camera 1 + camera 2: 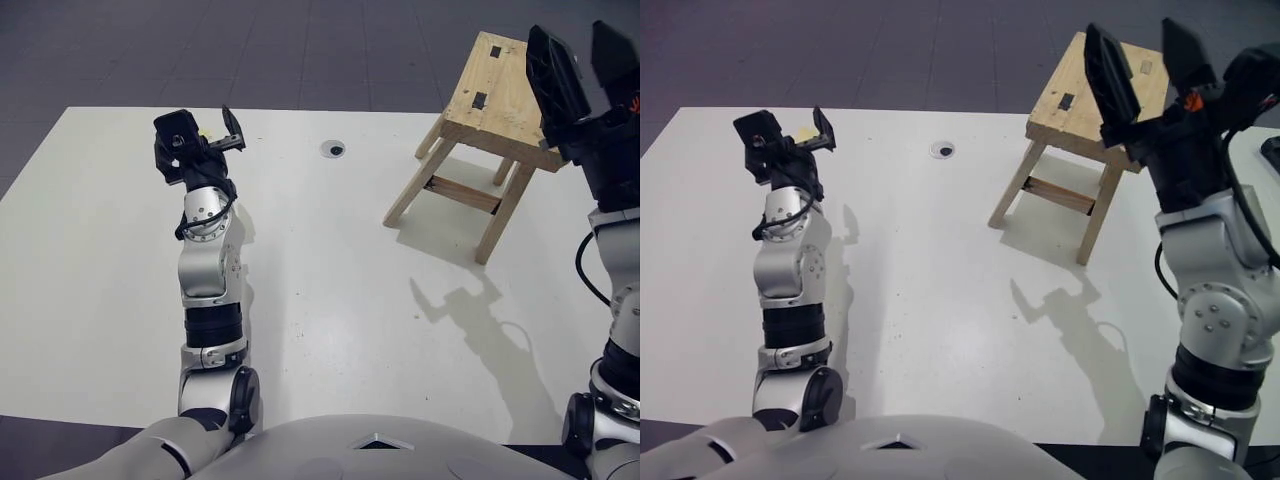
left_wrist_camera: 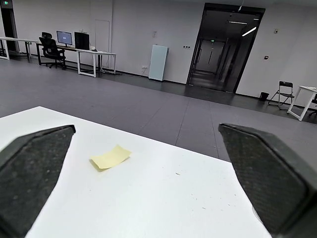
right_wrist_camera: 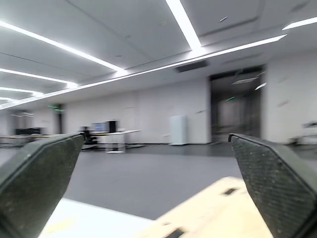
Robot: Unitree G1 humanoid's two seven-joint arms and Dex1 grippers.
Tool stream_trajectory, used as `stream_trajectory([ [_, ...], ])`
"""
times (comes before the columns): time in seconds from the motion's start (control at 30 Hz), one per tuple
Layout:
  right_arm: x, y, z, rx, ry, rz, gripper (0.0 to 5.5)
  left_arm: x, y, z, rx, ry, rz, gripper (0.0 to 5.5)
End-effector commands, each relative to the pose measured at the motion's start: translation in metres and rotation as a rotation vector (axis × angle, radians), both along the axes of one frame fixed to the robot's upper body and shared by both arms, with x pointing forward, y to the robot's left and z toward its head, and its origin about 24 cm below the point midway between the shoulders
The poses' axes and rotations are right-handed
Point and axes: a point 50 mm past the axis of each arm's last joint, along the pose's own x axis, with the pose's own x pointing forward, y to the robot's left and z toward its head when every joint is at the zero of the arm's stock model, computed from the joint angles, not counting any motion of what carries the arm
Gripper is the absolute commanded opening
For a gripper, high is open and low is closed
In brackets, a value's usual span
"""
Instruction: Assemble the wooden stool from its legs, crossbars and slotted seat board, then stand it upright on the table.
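Wooden stool [image 1: 490, 100] stands upright on the desk [image 1: 330, 300], at the far right corner. All legs are down on the surface. One crossbar [image 1: 462, 192] shows between the near legs. The slotted seat board is on top, tilted a little in the head views, with dark slots [image 1: 479, 99] showing in its face.

Right pincer [image 1: 1135, 45] is raised above the desk near the right edge, on the near right side of the seat. Its fingers are spread wide and pinch nothing. The wrist view shows the seat board low between the two fingers [image 3: 277, 183], farther off. Whether a finger touches the seat cannot be told.

Left pincer [image 2: 147, 129] is held over the far left part of the desk, fingers spread, nothing between them.

A yellow sticky note [image 2: 110, 156] lies flat on the desk just beyond the left pincer, toward the far edge. A small round port [image 1: 334, 150] sits in the desk near the middle of the far edge, well apart from the stool.
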Motion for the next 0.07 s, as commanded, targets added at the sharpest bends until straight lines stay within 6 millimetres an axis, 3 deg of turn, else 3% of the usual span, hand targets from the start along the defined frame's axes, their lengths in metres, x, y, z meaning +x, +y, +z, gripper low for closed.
stream_trajectory([
  [0.03,0.0285,-0.0256,-0.0074,0.026,-0.155,-0.533,5.39,0.0104,0.0194,0.0284,0.123,-0.135,0.048,5.4],
  [0.07,0.0304,-0.0303,-0.0112,0.053,-0.146,-0.564,5.39,0.0103,0.0226,0.0287,0.127,-0.14,0.058,5.4],
])
